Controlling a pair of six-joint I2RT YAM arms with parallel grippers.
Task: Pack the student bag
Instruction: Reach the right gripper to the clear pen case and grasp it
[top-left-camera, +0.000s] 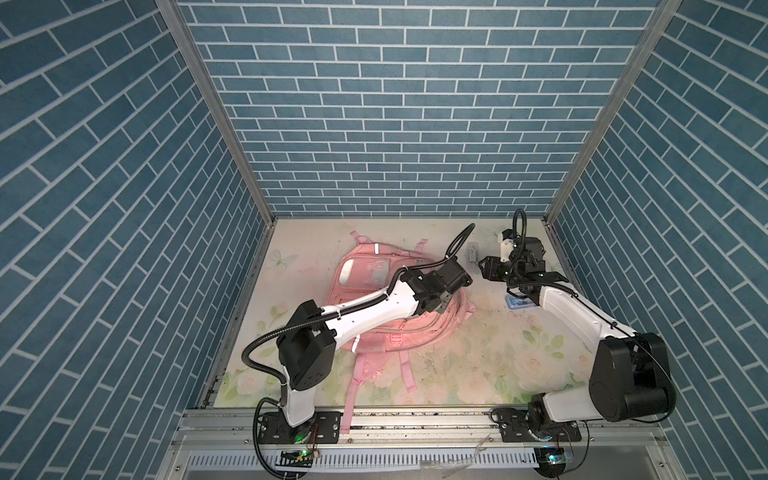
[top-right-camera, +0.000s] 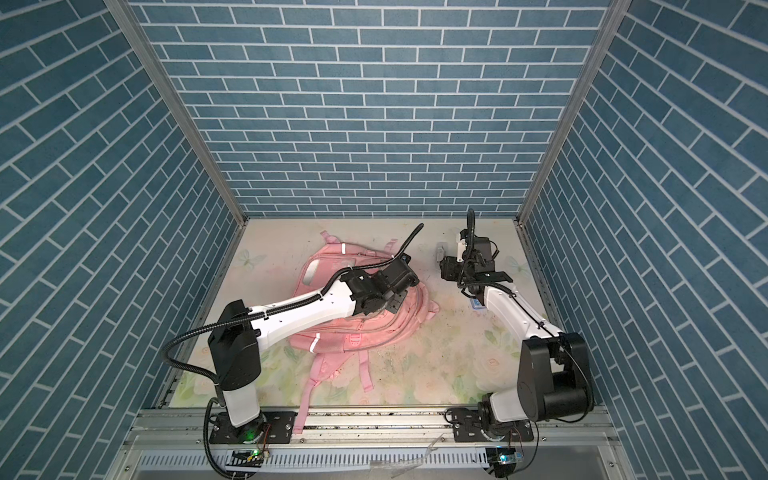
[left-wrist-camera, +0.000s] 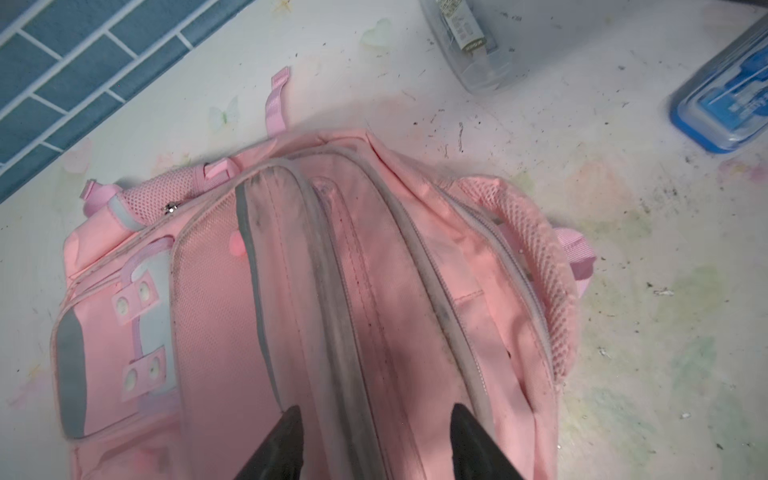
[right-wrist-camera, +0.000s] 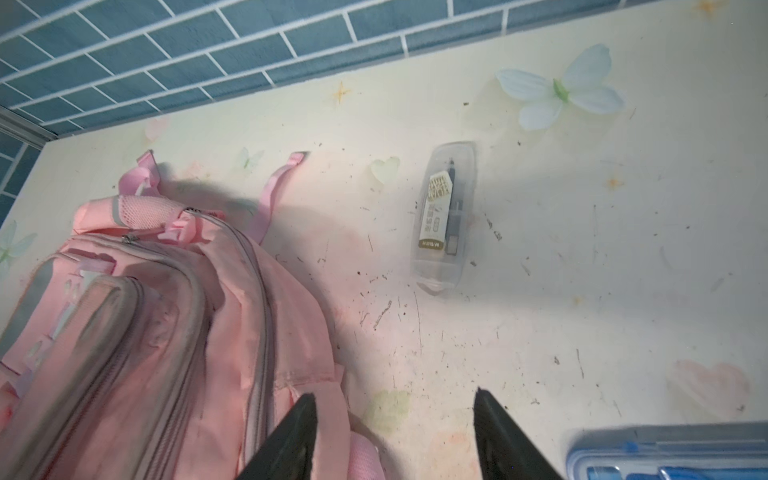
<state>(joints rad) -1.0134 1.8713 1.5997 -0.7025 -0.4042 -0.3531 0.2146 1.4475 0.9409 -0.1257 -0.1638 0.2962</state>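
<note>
Pink student bag (left-wrist-camera: 374, 270) on worktop (right-wrist-camera: 540, 291) beneath spread, empty left hand (left-wrist-camera: 374, 415); clear case (right-wrist-camera: 442, 216), blue case (left-wrist-camera: 723, 104) alongside, near spread right hand (right-wrist-camera: 394, 395).

the large soft pink fabric backpack (top-left-camera: 386, 332) lay front-up, slightly toward 9 o'clock of the floral table's (top-left-camera: 478, 353) middle, its clear window pocket (top-left-camera: 361, 272) toward 10 o'clock, grey-soiled zip seams curving toward 3 o'clock, pink straps (top-left-camera: 361, 374) trailing toward 6 o'clock.

Counter (top-left-camera: 478, 357): floral print, scuffed, dirt specks esp. mid-right. Student bag (top-left-camera: 395, 332) lies flat, centre-left; straps (top-left-camera: 361, 374) trail to near edge. Clear case (top-left-camera: 471, 253) near far edge, right of bag. Blue case (top-left-camera: 517, 302) toward right edge, apart from both.
</note>
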